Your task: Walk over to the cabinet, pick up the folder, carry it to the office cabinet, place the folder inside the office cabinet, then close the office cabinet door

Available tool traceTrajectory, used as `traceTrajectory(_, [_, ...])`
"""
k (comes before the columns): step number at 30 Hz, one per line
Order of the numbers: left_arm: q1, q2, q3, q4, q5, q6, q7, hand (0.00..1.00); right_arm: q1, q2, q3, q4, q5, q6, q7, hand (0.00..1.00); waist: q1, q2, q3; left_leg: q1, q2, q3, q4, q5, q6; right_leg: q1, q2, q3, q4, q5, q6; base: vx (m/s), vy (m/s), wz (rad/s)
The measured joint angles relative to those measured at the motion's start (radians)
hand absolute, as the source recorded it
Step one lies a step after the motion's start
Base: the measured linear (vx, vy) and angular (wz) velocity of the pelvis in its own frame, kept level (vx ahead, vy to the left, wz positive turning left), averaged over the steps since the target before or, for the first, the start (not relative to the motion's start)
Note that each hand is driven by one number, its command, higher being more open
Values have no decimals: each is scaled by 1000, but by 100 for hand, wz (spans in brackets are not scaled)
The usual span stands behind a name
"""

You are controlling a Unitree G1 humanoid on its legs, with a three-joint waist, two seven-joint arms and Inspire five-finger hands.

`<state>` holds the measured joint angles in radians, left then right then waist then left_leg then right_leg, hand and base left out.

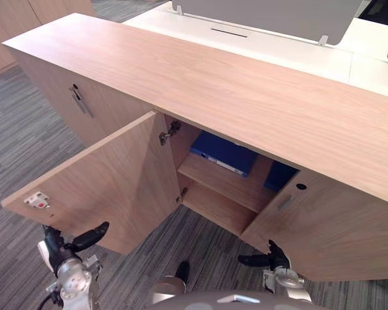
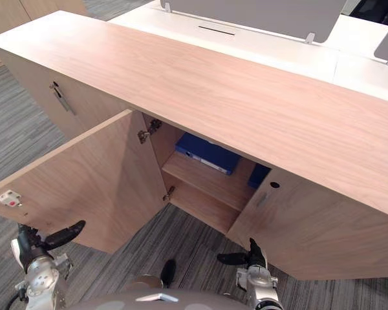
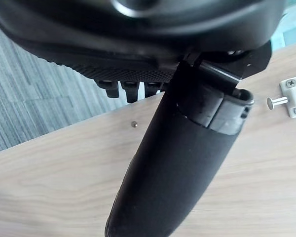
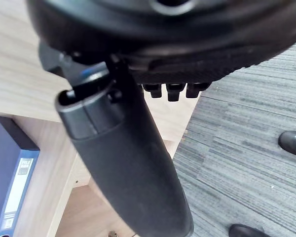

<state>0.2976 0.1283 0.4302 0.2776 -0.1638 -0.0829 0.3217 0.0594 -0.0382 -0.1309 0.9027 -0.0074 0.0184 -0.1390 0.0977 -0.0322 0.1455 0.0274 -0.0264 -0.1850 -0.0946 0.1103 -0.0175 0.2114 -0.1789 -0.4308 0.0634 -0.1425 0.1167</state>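
Both my hands hang low and empty, fingers loose: my left hand (image 1: pixel 70 244) is by the one open door (image 1: pixel 110 181), my right hand (image 1: pixel 273 257) before the office cabinet (image 1: pixel 246 97). One blue folder (image 1: pixel 223 154) lies on the upper shelf (image 1: pixel 226 184), with a second blue item (image 1: pixel 281 175) beside it.

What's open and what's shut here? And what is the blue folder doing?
Office cabinet door: swung wide open.
Door with the handle: shut.
Blue folder: lying on the upper shelf inside.
Left hand: open, empty, beside the open door.
Right hand: open, empty.
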Motion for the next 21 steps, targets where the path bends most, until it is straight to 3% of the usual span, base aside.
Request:
traceTrajectory(13, [53,3,-39,0,-6,0,0,100,15,0,40,7,-31,1,11,100,1,14,-10,10,4,49,0,2,2,-11,1,50,-11,24,-4,-27,13,-10])
traceTrajectory(21, [85,3,-90,0,-42,0,-11,100,37,-9,70,13,-32,4,26,100,-1,40,-27,-8,18,96,0,6,2,-36,11,89,-1,21,0,-36,16,-1])
